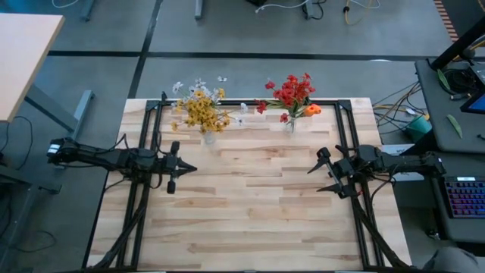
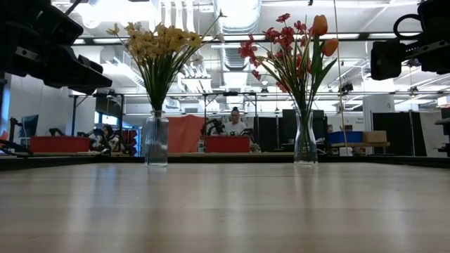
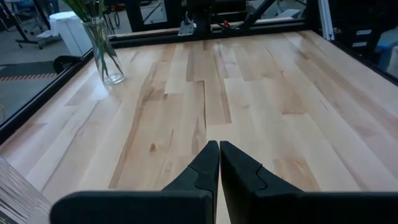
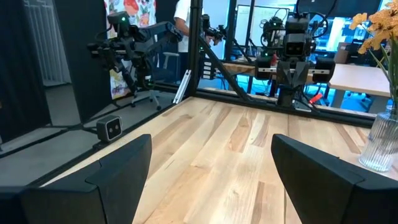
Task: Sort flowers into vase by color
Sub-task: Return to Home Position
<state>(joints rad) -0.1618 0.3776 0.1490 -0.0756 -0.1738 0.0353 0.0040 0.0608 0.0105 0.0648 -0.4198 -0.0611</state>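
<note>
Flowers [image 1: 203,110] were in neither gripper. The left gripper [image 1: 184,168] had its fingers pressed together with nothing between them, as the left wrist view showed [image 3: 219,144], and it hung over the left part of the wooden table [image 1: 250,220], pointing toward the middle. Across from it the right gripper [image 1: 321,177] was spread wide and empty, its two fingers well apart in its own wrist view [image 4: 211,142], over the table's right part and facing the left arm. A broad stretch of bare boards lay between the two grippers.

Beyond them, near the table's far edge, two clear vases stood upright and well apart. The left vase [image 2: 156,140], ribbed glass, held the yellow flowers [image 2: 158,43], with a few pale sprigs [image 1: 198,83] among them. The right vase [image 2: 305,137], smooth glass, held the red flowers [image 2: 278,46] and an orange tulip [image 2: 320,25], their green stems running down into it. Behind the table, in the room, a person [image 2: 234,124] sat among desks and other rigs.
</note>
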